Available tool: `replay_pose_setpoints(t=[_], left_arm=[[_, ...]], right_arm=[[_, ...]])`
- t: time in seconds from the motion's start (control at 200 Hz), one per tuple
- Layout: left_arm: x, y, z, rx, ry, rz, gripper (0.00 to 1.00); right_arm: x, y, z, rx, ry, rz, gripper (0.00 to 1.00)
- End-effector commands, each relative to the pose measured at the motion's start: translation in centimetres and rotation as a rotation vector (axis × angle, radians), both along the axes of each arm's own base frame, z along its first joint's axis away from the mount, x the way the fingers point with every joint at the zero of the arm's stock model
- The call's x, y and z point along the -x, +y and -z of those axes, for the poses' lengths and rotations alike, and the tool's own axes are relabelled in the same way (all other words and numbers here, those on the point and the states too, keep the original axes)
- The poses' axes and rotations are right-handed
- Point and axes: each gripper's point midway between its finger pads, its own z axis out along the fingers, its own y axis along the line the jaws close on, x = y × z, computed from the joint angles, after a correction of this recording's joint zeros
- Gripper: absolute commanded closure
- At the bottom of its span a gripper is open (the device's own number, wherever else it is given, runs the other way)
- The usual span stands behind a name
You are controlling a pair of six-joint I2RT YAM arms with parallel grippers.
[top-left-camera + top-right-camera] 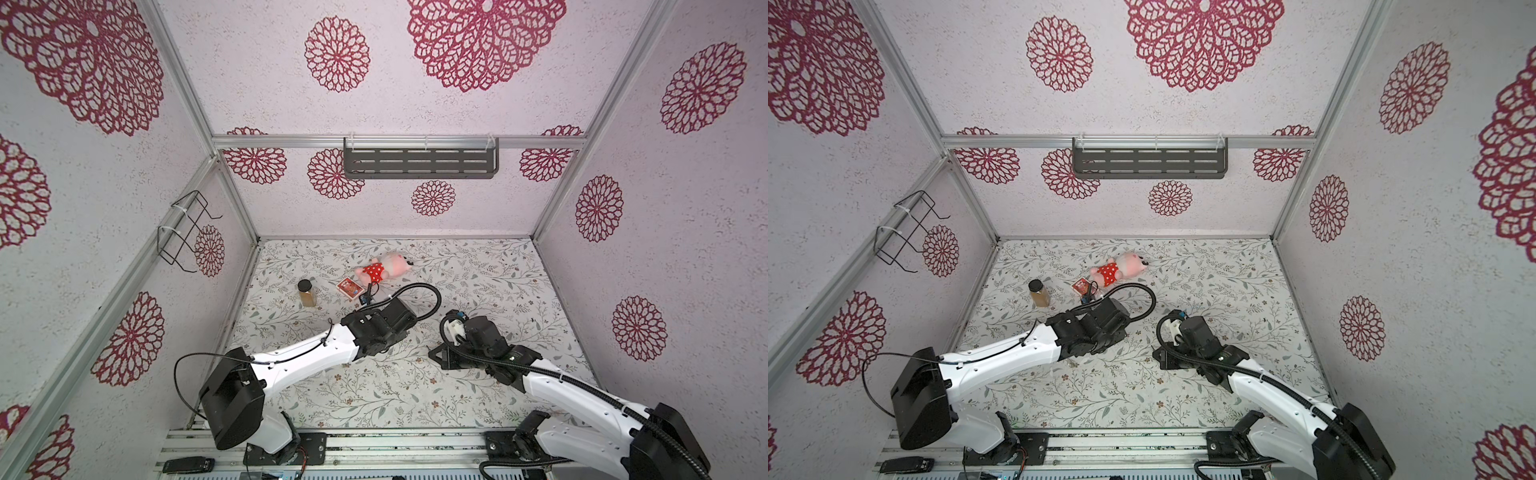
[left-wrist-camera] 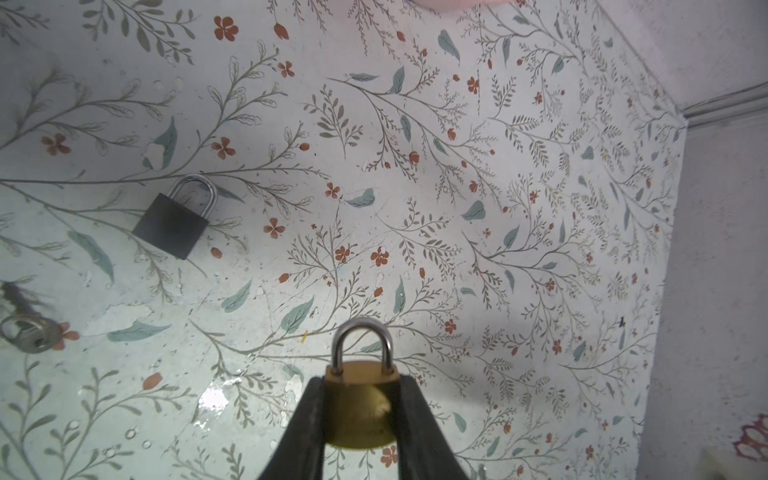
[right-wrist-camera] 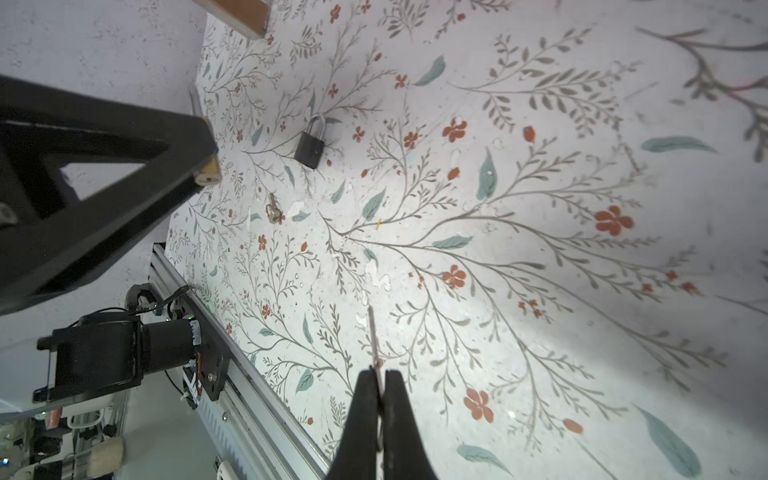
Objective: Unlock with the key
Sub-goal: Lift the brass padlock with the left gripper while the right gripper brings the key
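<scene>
Clamps round brass padlock [image 2: 360, 411] in part-spread left end effector [image 2: 360, 384]; pinches thin silver key [image 3: 372, 332] in tightly closed right end effector [image 3: 377, 374].

Tabletop [image 1: 498, 282]: pale floral covering, scuffed, patches peeled. Standing upright: brown-filled jar [image 1: 306, 293], black lid. Lying flat: red card box [image 1: 350, 288], pink plush toy [image 1: 384, 269] just beside it. Dark padlock [image 2: 172, 222] flat, shackle closed. Silver key [image 2: 29, 328] on ring, near padlock, not touching.

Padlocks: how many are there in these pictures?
2. A brass padlock is clamped in the left gripper; a dark grey padlock lies flat on the floral table. More may hide under the arms.
</scene>
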Motion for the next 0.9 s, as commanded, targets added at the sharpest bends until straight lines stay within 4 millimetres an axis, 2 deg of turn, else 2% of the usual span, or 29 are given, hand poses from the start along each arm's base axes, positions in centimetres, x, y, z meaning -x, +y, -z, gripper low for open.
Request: replay_pose_setpoints(t=[0.0, 0.21, 0.485, 0.896], left_arm=[[-0.8, 1.1, -1.7, 0.061, -0.061, -0.089, 1.00], [-0.6, 1.8, -2.9, 0.128, -0.088, -0.130, 1.00], [-0.5, 2.1, -3.5, 0.153, -0.094, -0.159, 1.00], [-0.5, 1.6, -3.4, 0.143, -0.089, -0.133, 1.00]], right_arm=[[-1.9, 1.4, -2.3, -0.074, -0.102, 0.078, 1.00], [-1.8, 4.6, -3.6, -0.146, -0.158, 0.049, 1.00], [-1.9, 7.9, -6.7, -0.276, -0.222, 0.042, 1.00], [-1.9, 10.4, -7.7, -0.365, -0.204, -0.017, 1.00]])
